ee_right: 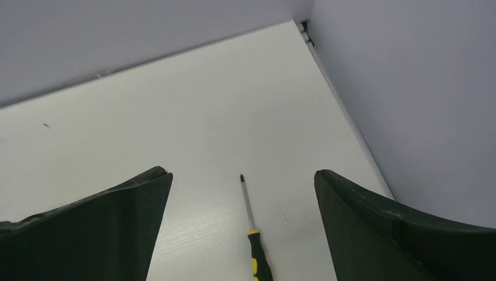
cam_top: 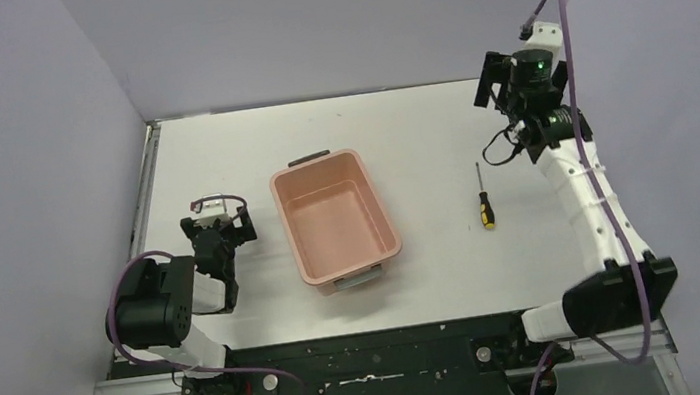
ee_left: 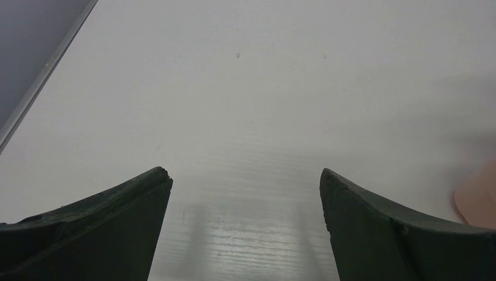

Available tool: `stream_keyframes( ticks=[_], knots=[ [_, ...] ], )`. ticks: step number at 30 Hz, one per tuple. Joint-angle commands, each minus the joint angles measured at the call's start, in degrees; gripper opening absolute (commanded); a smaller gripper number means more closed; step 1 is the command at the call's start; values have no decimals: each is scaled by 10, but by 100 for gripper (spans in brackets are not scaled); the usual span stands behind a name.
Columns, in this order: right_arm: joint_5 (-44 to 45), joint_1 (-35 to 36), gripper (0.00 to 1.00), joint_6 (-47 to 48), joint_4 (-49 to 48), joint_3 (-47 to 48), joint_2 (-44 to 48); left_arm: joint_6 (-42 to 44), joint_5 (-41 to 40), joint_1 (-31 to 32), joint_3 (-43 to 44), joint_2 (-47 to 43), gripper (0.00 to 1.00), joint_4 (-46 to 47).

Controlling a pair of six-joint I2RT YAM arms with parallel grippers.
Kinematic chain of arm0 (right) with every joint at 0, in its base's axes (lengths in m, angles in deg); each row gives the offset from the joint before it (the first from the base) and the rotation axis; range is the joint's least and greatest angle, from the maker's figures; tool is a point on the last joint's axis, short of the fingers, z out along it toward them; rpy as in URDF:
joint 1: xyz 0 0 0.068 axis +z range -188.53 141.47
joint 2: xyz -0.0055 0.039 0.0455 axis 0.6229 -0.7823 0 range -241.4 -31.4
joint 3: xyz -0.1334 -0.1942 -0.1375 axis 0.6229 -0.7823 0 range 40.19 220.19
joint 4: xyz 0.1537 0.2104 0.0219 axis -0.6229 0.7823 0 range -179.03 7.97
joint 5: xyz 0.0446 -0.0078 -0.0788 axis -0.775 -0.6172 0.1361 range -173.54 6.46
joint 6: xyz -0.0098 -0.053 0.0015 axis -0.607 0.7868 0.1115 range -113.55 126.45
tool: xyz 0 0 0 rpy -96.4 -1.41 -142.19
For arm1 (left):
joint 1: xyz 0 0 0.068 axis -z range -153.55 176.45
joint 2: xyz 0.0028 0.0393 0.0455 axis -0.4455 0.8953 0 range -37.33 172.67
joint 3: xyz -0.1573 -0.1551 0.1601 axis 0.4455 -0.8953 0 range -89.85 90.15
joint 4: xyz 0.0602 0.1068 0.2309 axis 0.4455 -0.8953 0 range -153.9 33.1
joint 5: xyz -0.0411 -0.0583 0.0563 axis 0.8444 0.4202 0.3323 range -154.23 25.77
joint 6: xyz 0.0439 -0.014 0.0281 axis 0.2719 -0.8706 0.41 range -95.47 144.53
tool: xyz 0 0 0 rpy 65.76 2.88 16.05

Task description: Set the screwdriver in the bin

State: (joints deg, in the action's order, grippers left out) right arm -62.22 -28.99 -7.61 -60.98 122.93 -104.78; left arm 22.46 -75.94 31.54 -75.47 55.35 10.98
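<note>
The screwdriver (cam_top: 484, 201) lies flat on the white table, right of the bin, with its thin shaft pointing to the back and its black-and-yellow handle toward me. The salmon-pink bin (cam_top: 336, 221) stands near the table's middle and holds nothing. My right gripper (cam_top: 506, 88) hangs open, raised over the back right of the table. In the right wrist view the screwdriver (ee_right: 249, 211) lies on the table below, between my fingers, and the gripper (ee_right: 243, 174) is apart from it. My left gripper (cam_top: 218, 217) is open and low, left of the bin, with only bare table between its fingers (ee_left: 245, 181).
Grey walls close in the table at the left, back and right; the right wall (ee_right: 409, 88) is close to the right arm. A pink edge of the bin (ee_left: 481, 199) shows at the right of the left wrist view. The arms' bases sit on the black rail (cam_top: 376, 360).
</note>
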Motion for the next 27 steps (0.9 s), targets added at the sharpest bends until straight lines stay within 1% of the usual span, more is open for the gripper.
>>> stream_keyframes(
  ticks=[1,5,7,10,12,15,16,18,21,22,23,25,27],
  knots=[
    [-207,-91,99,40,149,14,-126,5,6,-3,1,-5,97,14],
    [-269,-94,89,50,126,-40,-196,6,6,-3,1,-5,97,14],
    [-253,-94,85,45,105,-81,-221,6,6,-3,1,-5,97,15],
    [-216,-94,82,44,88,-115,-254,5,6,-4,1,-5,97,14],
    [-215,-94,77,45,73,-130,-273,5,6,-3,1,-5,97,14],
    [-189,-94,67,47,64,-145,-302,5,5,-3,1,-5,97,14],
    [-189,-94,62,50,57,-151,-308,5,6,-3,1,-4,97,14],
    [-189,-110,46,55,52,-157,-323,5,6,-3,1,-4,97,14],
    [-188,-112,17,67,67,-143,-343,5,6,-3,1,-5,97,14],
    [-189,-112,5,71,75,-133,-345,5,5,-3,1,-4,97,14],
    [-190,-112,0,74,87,-121,-345,6,6,-4,1,-5,97,14],
    [-200,-112,0,80,117,-87,-333,5,6,-3,1,-4,97,14],
    [-209,-112,0,82,157,-33,-314,5,6,-4,1,-5,97,14]
  ],
)
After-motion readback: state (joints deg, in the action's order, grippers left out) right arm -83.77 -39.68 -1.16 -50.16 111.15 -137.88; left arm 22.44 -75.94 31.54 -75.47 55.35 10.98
